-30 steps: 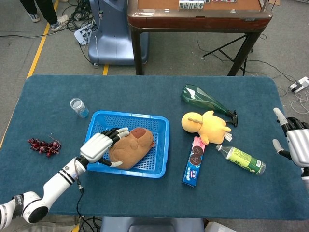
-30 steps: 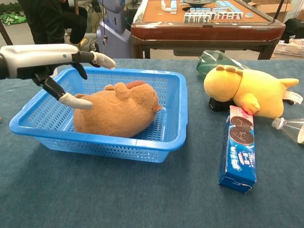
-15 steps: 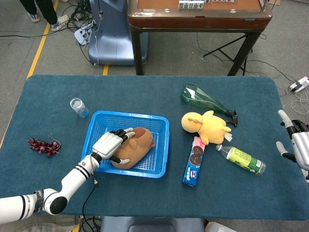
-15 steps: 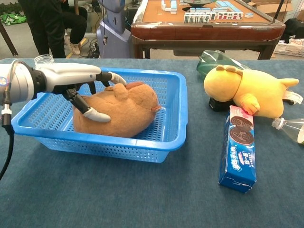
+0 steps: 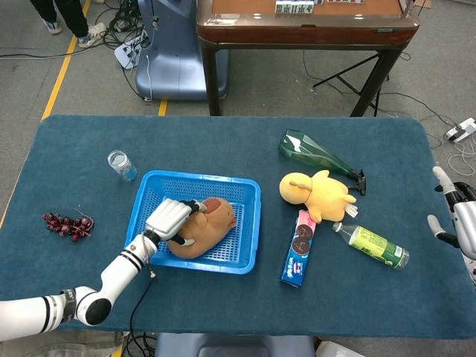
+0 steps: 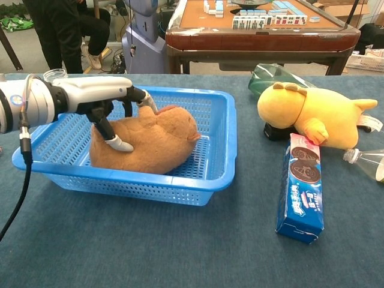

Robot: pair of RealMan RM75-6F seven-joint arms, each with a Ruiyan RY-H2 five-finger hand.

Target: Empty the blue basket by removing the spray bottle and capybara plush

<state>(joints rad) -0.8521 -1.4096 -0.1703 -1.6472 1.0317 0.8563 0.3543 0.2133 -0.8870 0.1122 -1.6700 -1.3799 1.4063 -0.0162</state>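
The brown capybara plush lies inside the blue basket. My left hand is over the plush's left end. Its fingers curl over the top and the thumb presses into the near side, so it grips the plush, which still rests on the basket floor. The dark green spray bottle lies on the table outside the basket, behind the yellow plush. My right hand hangs at the table's right edge with fingers apart, holding nothing.
A yellow duck plush, a blue cookie box and a green-labelled plastic bottle lie right of the basket. A glass jar and red berries sit to the left. A wooden table stands behind.
My left hand moved right into the basket and closed its fingers and thumb on the capybara plush. The right hand drifted slightly further right.
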